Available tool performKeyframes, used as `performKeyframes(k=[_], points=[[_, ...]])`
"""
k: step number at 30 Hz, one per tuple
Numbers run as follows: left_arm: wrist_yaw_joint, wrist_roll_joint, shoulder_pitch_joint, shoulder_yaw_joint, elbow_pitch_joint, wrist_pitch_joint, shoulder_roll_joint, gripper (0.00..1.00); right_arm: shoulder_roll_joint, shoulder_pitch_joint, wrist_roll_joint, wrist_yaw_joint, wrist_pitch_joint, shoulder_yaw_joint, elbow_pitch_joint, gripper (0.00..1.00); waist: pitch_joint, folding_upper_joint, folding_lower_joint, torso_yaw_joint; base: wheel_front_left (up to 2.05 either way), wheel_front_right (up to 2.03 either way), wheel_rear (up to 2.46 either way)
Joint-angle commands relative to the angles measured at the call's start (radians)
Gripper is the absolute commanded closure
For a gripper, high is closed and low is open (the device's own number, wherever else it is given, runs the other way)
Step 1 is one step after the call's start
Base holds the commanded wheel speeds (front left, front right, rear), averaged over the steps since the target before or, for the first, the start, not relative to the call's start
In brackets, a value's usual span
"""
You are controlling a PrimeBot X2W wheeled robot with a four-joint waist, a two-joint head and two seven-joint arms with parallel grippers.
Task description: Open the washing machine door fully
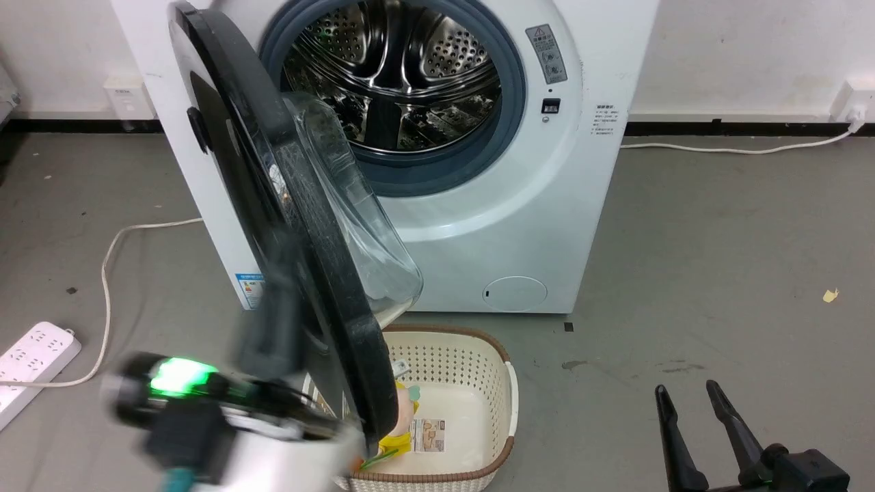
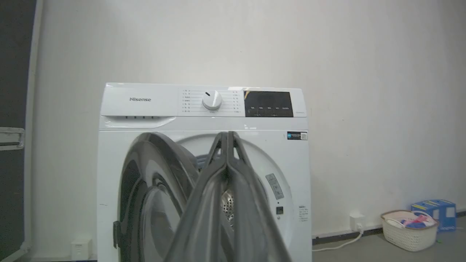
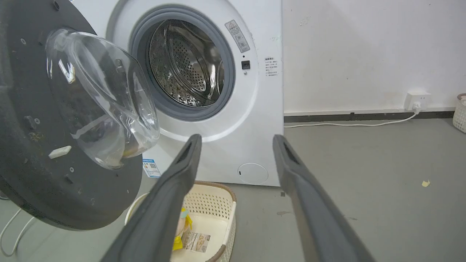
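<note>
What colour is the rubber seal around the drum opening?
The seal is blue-grey; head view shows it best.

Grey concrete floor (image 1: 718, 260) carries a white washing machine (image 1: 519, 225) standing beyond the tips of the right gripper (image 1: 685, 387) and to their left, with a cream perforated laundry basket (image 1: 444, 362) on the ground just before its foot, left of those fingers (image 1: 736, 425). A yellowish paper scrap (image 1: 830, 295) lies ahead of the fingers and to their right, a white cable (image 1: 738, 149) trails over the floor beyond them, and a white power strip (image 1: 34, 357) with its cord (image 1: 104, 287) sits far to their left.
</note>
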Motion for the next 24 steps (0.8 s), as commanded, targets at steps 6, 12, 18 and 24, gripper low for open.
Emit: performKeyframes(k=[6,12,18,24], points=[[-0.041,-0.016,0.067,-0.201,0.141,0.117,-0.002,1.00,0.005,-0.013,0.017,0.001,-0.004,0.001,0.007,0.00,0.013,-0.0001,0.0000,0.000,0.00,0.00,0.00],[-0.012,-0.072,0.060,-0.257,0.303,0.169,-0.002,1.00,0.005,-0.019,0.024,0.001,-0.004,0.009,0.009,0.00,0.029,-0.0001,0.0000,-0.001,0.00,0.00,0.00],[0.025,-0.088,0.019,-0.221,0.425,0.137,-0.001,1.00,0.005,-0.016,0.034,0.001,-0.004,0.011,0.015,0.00,0.040,-0.0001,0.0000,0.017,0.00,0.00,0.00],[0.029,-0.101,0.010,-0.202,0.481,0.110,0.011,1.00,0.005,-0.009,0.039,0.001,-0.004,0.017,0.022,0.00,0.025,-0.0001,0.0000,0.090,0.00,0.00,0.00]])
